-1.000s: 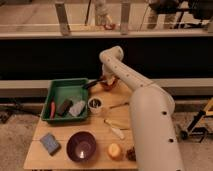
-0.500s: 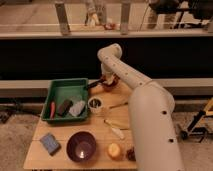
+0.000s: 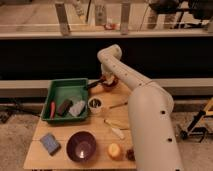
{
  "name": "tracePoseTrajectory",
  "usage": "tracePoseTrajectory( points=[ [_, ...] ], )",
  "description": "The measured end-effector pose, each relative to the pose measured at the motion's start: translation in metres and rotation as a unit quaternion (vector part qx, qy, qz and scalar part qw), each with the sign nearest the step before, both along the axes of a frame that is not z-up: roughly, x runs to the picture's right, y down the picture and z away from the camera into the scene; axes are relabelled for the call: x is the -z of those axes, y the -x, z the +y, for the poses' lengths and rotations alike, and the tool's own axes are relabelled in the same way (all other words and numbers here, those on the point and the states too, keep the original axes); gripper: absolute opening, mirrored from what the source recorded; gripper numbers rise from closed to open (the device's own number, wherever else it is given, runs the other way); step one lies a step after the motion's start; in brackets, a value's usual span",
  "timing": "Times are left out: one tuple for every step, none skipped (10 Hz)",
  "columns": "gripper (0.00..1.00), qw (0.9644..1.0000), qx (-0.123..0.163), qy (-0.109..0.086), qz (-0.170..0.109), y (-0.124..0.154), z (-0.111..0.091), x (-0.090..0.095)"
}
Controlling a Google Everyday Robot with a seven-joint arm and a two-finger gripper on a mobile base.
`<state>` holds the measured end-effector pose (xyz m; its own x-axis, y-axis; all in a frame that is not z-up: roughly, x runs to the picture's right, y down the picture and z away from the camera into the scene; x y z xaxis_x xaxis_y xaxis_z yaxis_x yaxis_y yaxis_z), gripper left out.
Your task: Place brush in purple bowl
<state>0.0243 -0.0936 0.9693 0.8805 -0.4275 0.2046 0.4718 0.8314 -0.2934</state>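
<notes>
a small wooden table stands on a grey speckled floor; behind its far edge run a pale ledge and a dark wall, railing posts above; a yellow stand off its right edge

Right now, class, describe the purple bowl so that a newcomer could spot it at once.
Start at the wooden table beside the robot's white arm; the gripper hangs over its far edge, by the reddish-brown bowl. The purple bowl sits at the near edge, between a blue sponge and an orange round thing. It is the widest, darkest bowl.
</notes>
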Motion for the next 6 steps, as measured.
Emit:
tracePoseTrajectory(
  points=[
    [0.6, 1.0, 0.001, 0.0, 0.0, 0.001, 0.0, -0.002],
    [0.6, 1.0, 0.003, 0.001, -0.001, 0.002, 0.002, -0.006],
    [0.6, 1.0, 0.005, 0.002, -0.002, 0.004, 0.003, -0.01],
    [0.6, 1.0, 0.005, 0.004, -0.001, 0.005, 0.004, -0.013],
    [0.6, 1.0, 0.003, 0.007, 0.0, 0.002, 0.006, -0.017],
    [0.6, 1.0, 0.002, 0.01, 0.0, -0.001, 0.007, -0.021]
  ],
)
